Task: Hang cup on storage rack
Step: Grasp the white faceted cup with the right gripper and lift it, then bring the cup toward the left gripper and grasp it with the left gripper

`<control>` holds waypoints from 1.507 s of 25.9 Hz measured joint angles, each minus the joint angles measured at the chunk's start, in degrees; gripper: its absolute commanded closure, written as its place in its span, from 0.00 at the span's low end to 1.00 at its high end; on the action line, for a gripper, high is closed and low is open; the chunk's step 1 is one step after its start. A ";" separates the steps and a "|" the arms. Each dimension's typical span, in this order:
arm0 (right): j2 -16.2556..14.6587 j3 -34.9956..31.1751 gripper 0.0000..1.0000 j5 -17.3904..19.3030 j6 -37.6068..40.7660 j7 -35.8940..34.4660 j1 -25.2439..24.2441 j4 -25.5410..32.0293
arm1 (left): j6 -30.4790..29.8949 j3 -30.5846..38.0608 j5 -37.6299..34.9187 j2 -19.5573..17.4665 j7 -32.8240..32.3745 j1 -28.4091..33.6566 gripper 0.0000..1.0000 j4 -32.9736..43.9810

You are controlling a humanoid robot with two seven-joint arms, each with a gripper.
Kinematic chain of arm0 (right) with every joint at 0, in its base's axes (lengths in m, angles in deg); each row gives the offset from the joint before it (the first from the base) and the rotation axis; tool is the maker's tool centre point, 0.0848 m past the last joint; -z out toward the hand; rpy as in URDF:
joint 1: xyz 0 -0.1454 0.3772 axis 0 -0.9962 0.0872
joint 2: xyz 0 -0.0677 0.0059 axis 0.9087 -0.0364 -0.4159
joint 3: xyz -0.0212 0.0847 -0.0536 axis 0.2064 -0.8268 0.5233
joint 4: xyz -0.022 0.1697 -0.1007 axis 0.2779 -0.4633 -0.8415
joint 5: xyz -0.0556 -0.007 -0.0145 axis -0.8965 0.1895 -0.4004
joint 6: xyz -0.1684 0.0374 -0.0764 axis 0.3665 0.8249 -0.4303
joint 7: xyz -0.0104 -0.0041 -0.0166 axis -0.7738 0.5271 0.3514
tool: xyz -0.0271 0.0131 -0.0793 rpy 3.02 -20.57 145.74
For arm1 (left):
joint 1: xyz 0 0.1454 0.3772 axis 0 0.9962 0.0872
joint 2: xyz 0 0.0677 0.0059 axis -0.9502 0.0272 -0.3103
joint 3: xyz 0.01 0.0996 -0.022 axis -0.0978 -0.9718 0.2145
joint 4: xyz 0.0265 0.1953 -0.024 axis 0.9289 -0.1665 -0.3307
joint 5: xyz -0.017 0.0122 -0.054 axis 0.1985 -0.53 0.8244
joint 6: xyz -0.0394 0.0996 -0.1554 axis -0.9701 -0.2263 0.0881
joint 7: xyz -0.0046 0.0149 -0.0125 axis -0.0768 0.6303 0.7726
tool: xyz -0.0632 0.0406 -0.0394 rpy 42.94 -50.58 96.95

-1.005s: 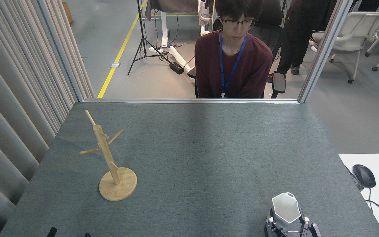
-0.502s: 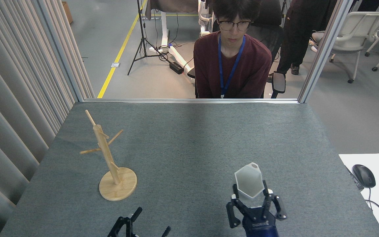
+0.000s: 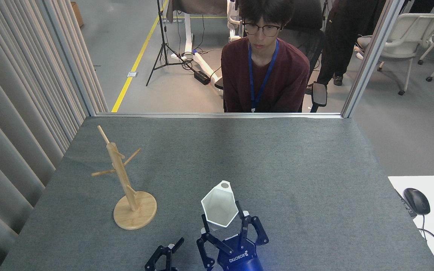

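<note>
left gripper (image 3: 168, 251) at near edge, jaws spread, holding nothing | right gripper (image 3: 223, 225) just right of it, jaws clamped on cup (image 3: 219, 209), open mouth facing camera, holed tab up, held above worktop (image 3: 277, 162) near its near edge | rack (image 3: 124, 180) upright toward left edge, apart from cup | person (image 3: 266, 64) seated beyond far edge

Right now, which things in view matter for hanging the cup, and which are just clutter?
Job:
- cup, held in the right gripper
- storage rack, standing to the left, pegs bare
- left gripper, low and holding nothing

Lying about:
- mouse on the white desk at the right
- seated person beyond the table
</note>
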 measured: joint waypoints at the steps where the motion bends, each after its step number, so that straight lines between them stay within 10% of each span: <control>1: 0.04 0.82 0.44 -0.27 -0.06 0.02 -0.12 0.00 | 0.00 -0.09 -0.21 0.07 -0.19 -0.11 0.00 -0.03; 34: -1.12 8.98 0.43 -5.25 -0.79 -0.45 -5.04 -0.30 | -0.09 1.01 0.28 0.76 -1.33 -2.56 0.01 0.30; 37: -1.30 9.35 0.43 -5.34 -1.19 -0.51 -5.50 -0.35 | -0.10 1.22 0.32 0.77 -1.52 -2.64 0.04 0.32; 39: -1.41 9.40 0.43 -5.36 -1.27 -0.52 -5.67 -0.36 | -0.10 1.29 0.31 0.78 -1.80 -2.69 0.27 0.39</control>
